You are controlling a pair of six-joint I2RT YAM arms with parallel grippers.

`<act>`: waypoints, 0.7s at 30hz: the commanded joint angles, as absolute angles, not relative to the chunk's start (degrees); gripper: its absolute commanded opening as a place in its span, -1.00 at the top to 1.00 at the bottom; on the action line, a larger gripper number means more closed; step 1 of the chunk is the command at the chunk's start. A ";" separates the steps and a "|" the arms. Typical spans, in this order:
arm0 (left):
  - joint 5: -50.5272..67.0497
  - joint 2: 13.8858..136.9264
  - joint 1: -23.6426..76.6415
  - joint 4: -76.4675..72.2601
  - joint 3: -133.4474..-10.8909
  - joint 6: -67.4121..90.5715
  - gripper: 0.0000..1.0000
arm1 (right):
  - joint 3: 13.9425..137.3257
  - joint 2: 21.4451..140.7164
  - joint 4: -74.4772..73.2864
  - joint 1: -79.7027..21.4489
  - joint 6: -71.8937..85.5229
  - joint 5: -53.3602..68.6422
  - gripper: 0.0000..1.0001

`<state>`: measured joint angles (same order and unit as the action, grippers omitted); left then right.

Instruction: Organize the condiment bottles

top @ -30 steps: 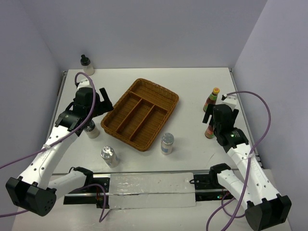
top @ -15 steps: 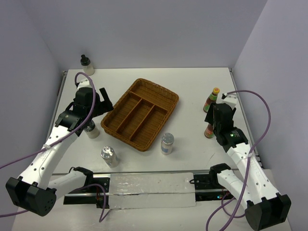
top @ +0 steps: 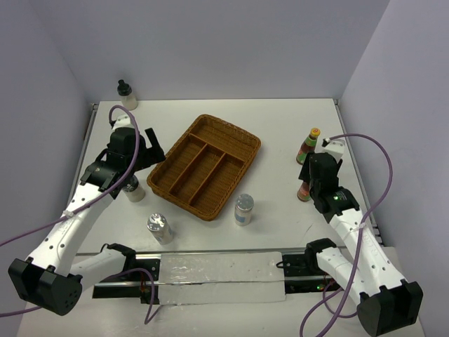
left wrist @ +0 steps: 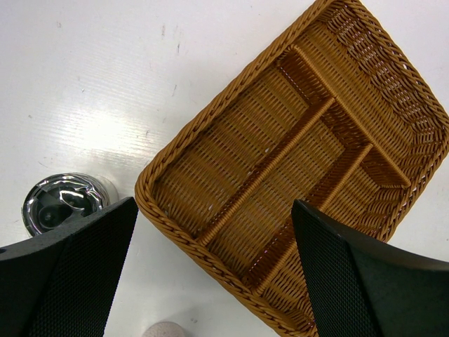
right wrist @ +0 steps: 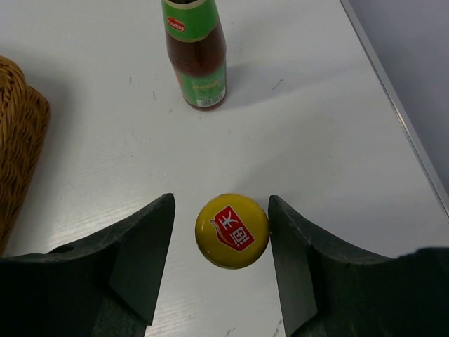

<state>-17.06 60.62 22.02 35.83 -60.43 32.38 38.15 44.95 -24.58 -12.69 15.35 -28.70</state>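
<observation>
A red sauce bottle (top: 304, 189) stands at the right, its yellow cap (right wrist: 231, 231) between my right gripper's (right wrist: 222, 210) fingers. The right finger touches the cap and a thin gap shows on the left. The bottle's body is hidden under the cap, so a grip cannot be told. The other red sauce bottle (right wrist: 198, 63) stands just beyond. My left gripper (left wrist: 212, 232) hangs open over the wicker tray's near-left corner (left wrist: 144, 203). A cream bottle (top: 133, 189) stands under it. Two shakers (top: 243, 209) (top: 159, 228) stand in front of the tray. Another cream bottle (top: 126, 95) sits at the back left.
The three slots of the wicker tray (top: 256, 144) hold nothing. The table's right edge (right wrist: 393, 77) runs close to the red bottles. A metal rail (top: 217, 263) lies along the near edge between the arm bases.
My right gripper's jaws have closed in around the near red sauce bottle, which shifted slightly left. The left arm has not moved.
</observation>
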 commanded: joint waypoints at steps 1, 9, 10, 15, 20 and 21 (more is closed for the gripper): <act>-17.28 60.71 22.06 34.03 -60.57 32.52 -0.99 | 37.49 44.98 -21.45 -12.34 15.47 -31.59 -0.22; -17.15 60.65 22.14 34.20 -60.47 32.51 -0.99 | 36.91 45.53 -20.57 -12.13 15.47 -32.43 0.18; -17.23 60.64 22.06 34.29 -60.46 32.43 -0.99 | 36.92 45.53 -20.57 -12.13 15.47 -32.44 0.20; -17.48 60.48 22.06 34.72 -60.47 32.52 -0.99 | 38.08 45.15 -21.44 -12.13 15.47 -32.30 0.82; -17.59 60.30 22.06 34.72 -60.47 32.69 -0.99 | 44.07 43.52 -24.30 -12.22 15.47 -31.42 0.82; -17.72 60.36 22.06 34.79 -60.47 32.62 -0.99 | 46.35 43.65 -25.04 -12.22 15.47 -30.55 0.82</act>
